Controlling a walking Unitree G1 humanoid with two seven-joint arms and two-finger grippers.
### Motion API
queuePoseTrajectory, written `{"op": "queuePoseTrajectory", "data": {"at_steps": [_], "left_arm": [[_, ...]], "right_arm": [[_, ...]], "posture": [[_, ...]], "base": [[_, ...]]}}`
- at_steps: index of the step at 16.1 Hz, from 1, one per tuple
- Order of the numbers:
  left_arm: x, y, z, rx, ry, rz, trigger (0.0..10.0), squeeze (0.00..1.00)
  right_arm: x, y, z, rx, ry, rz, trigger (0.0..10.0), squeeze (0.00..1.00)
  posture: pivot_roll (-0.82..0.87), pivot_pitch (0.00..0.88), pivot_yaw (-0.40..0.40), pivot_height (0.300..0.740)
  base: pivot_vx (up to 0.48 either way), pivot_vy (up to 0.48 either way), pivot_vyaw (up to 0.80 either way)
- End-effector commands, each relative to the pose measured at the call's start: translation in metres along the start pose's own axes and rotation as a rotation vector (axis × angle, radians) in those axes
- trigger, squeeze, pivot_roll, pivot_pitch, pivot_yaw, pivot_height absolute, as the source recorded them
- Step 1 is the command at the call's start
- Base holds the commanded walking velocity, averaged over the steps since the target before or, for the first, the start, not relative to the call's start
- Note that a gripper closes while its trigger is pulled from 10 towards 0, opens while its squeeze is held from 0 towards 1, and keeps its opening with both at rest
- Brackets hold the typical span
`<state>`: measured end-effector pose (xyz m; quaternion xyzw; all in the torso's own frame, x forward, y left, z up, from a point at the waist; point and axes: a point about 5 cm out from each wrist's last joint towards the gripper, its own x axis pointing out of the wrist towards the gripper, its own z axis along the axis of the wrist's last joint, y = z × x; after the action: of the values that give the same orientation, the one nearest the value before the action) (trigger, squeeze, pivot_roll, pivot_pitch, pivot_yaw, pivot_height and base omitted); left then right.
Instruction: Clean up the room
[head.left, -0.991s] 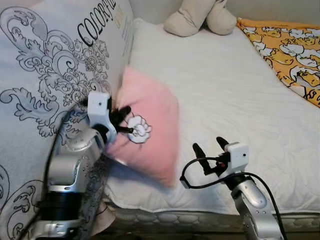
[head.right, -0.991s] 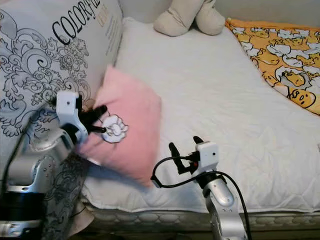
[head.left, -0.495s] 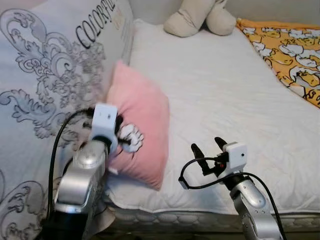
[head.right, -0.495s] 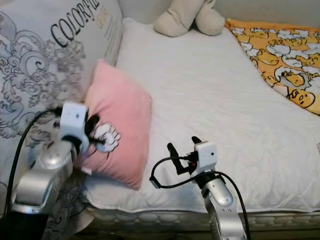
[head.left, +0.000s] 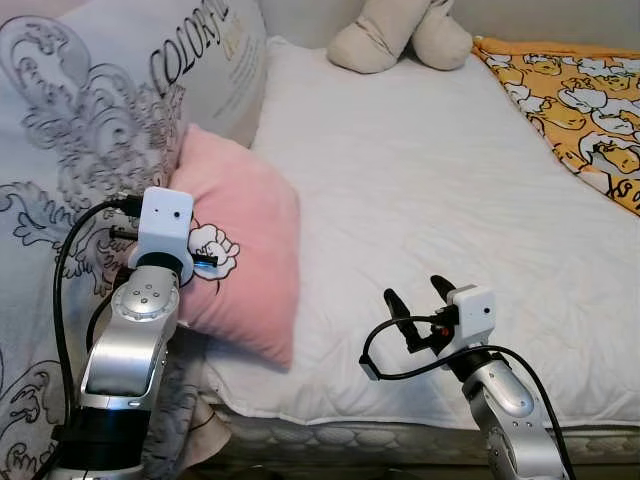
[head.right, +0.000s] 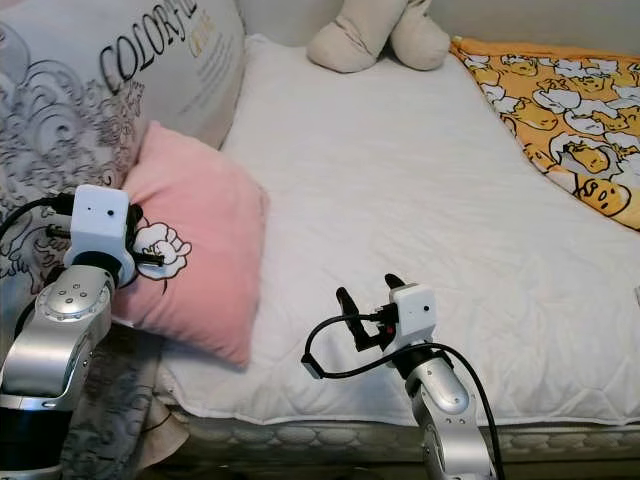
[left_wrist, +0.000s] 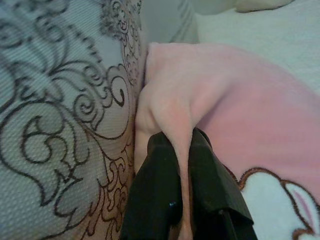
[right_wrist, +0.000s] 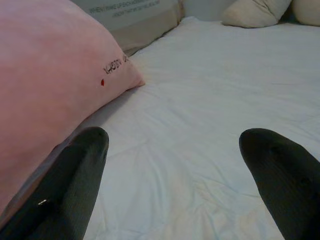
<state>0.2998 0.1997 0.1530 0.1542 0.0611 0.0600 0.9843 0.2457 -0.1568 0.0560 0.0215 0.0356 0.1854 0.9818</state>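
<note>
1. My left gripper (left_wrist: 182, 150) is pinched tight on a fold of the pink pillow (head.left: 245, 250), right at its edge next to the big patterned pillow (head.left: 90, 130). In the wrist view you can see the fabric bunched up between my two fingers (left_wrist: 160, 190), so the hold is on cloth rather than on the stuffing

2. The pink pillow sits at the left edge of the bed (head.left: 430, 190), near the front corner, leaning on the patterned one. I reckon I'm holding it by the edge because that's the only bit thin enough for my claw to get around

3. My right gripper (head.left: 420, 305) hangs over the front edge of the bed with its fingers spread wide apart and nothing between them. It's well clear of the pink pillow, probably just waiting its turn

4. At the far end of the bed there's a beige plush toy (head.left: 400, 35), and a yellow duck-print blanket (head.left: 570, 90) lies along the right edge

5. Tidying-wise, the pillow looks about where it belongs, beside the big one. Its bottom corner is resting on the mattress, not hanging off the edge, but I wouldn't let go just yet
</note>
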Motion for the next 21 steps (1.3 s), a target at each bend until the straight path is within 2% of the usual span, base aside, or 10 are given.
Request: {"op": "queuePoseTrajectory", "data": {"at_steps": [1, 2, 3, 7, 11, 13, 17, 18, 19, 21], "left_arm": [[0.0, -0.003, 0.004, 0.038, -0.027, -0.014, 0.0, 0.0], [-0.002, -0.018, -0.004, 0.012, 0.017, -0.095, 0.0, 0.0], [-0.005, -0.031, -0.006, -0.016, 0.026, -0.152, 10.0, 0.0], [-0.008, -0.049, -0.017, -0.065, 0.046, -0.247, 10.0, 0.0], [0.0, -0.054, -0.01, 0.009, -0.101, -0.412, 10.0, 0.0], [0.006, -0.049, -0.002, 0.045, -0.152, -0.484, 10.0, 0.0], [0.02, -0.034, 0.009, 0.096, -0.199, -0.482, 10.0, 0.0], [0.023, -0.031, 0.005, 0.115, -0.187, -0.486, 10.0, 0.24], [0.027, -0.025, -0.001, 0.14, -0.165, -0.482, 10.0, 1.0], [0.03, -0.018, -0.01, 0.171, -0.142, -0.485, 10.0, 1.0]], "right_arm": [[-0.002, -0.001, -0.005, 0.0, 0.032, 0.0, 10.0, 0.0], [-0.003, -0.001, -0.007, 0.001, 0.036, 0.0, 10.0, 0.0], [-0.003, -0.001, -0.007, 0.001, 0.04, 0.0, 10.0, 0.0], [-0.004, 0.002, -0.007, 0.015, 0.033, 0.015, 10.0, 0.0], [0.002, 0.004, -0.004, 0.024, 0.022, 0.061, 10.0, 0.0], [0.004, 0.004, -0.004, 0.016, 0.025, 0.065, 10.0, 0.0], [0.003, 0.006, -0.006, 0.017, 0.034, 0.066, 10.0, 0.0], [0.003, 0.006, -0.007, 0.018, 0.035, 0.066, 10.0, 0.0], [0.002, 0.006, -0.007, 0.018, 0.037, 0.063, 10.0, 0.0], [0.001, 0.005, -0.008, 0.016, 0.041, 0.057, 10.0, 0.0]], "posture": [[-0.01, 0.0, -0.003, 0.727], [-0.01, 0.0, -0.004, 0.727], [-0.01, 0.0, -0.004, 0.727], [-0.02, 0.0, -0.004, 0.727], [-0.01, 0.0, -0.006, 0.727], [-0.01, 0.0, -0.013, 0.727], [-0.01, 0.0, -0.011, 0.727], [-0.01, 0.0, -0.01, 0.727], [-0.02, 0.0, -0.008, 0.727], [-0.02, 0.0, -0.007, 0.727]], "base": [[0.0, 0.0, 0.0], [0.0, 0.0, 0.0], [0.0, 0.0, 0.0], [0.0, 0.0, 0.0], [0.0, 0.0, 0.0], [0.0, 0.0, 0.0], [0.0, 0.0, 0.0], [0.0, 0.0, 0.0], [0.0, 0.0, 0.0], [0.0, 0.0, 0.0]]}}
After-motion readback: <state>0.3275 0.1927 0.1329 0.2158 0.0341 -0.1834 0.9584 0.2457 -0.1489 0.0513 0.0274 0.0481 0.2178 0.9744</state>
